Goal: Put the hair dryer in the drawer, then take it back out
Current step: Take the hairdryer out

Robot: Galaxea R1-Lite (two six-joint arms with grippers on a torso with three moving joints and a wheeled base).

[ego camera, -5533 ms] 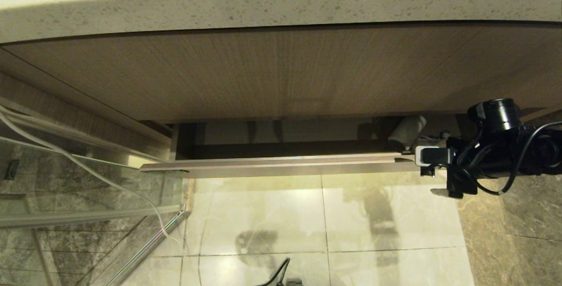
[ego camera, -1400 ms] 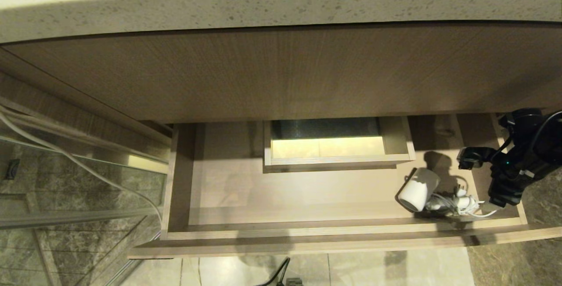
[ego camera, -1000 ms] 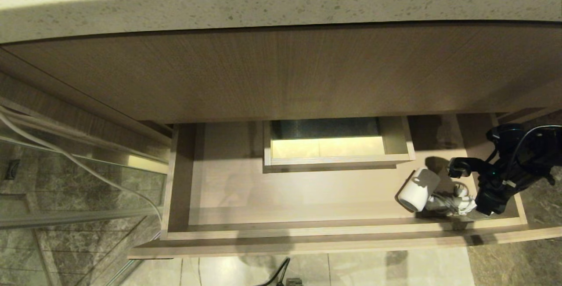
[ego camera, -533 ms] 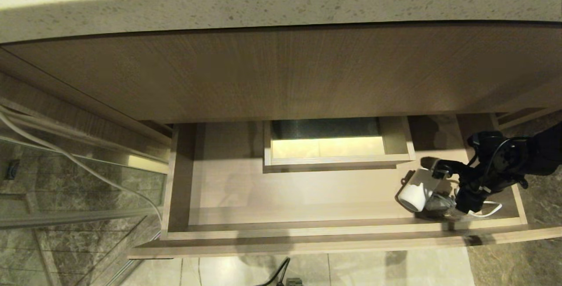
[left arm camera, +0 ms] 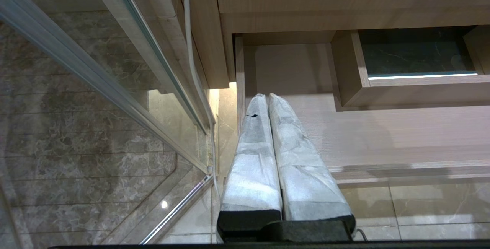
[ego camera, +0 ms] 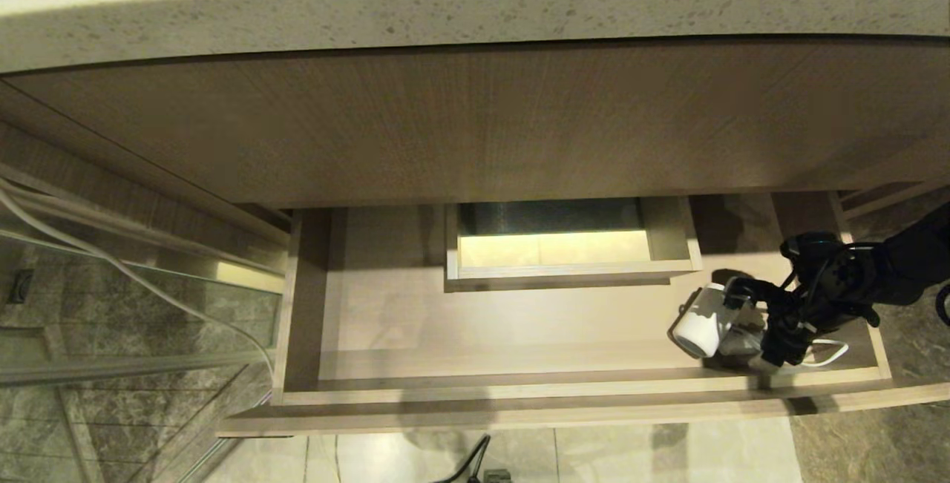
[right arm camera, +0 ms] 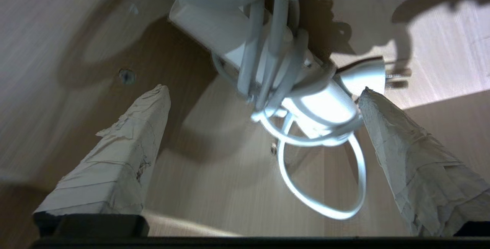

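Down at the right end of the open drawer [ego camera: 519, 386], the hair dryer [ego camera: 703, 326] lies on its side on the wood-grain floor, barrel mouth turned toward the drawer's front, its white cord [ego camera: 824, 353] trailing in a loose loop beside it. So the first half looks done: the dryer is in the drawer, and the drawer stands pulled well out below the stone countertop [ego camera: 475, 15], the boxed cutout [ego camera: 571, 242] at its back in plain sight.

Now for the second half! The right gripper [ego camera: 757, 327] reaches in from the right with its jaws spread wide, one padded finger [right arm camera: 118, 157] on either side of the cord-wrapped handle. Nothing is clamped yet; in the right wrist view the pads straddle the handle with bare drawer floor visible between. By my reading, the grasp, the lift and the carry out are all left to do.

The left gripper [left arm camera: 268, 100] hangs parked at the drawer's left end, fingers pressed together, holding nothing.
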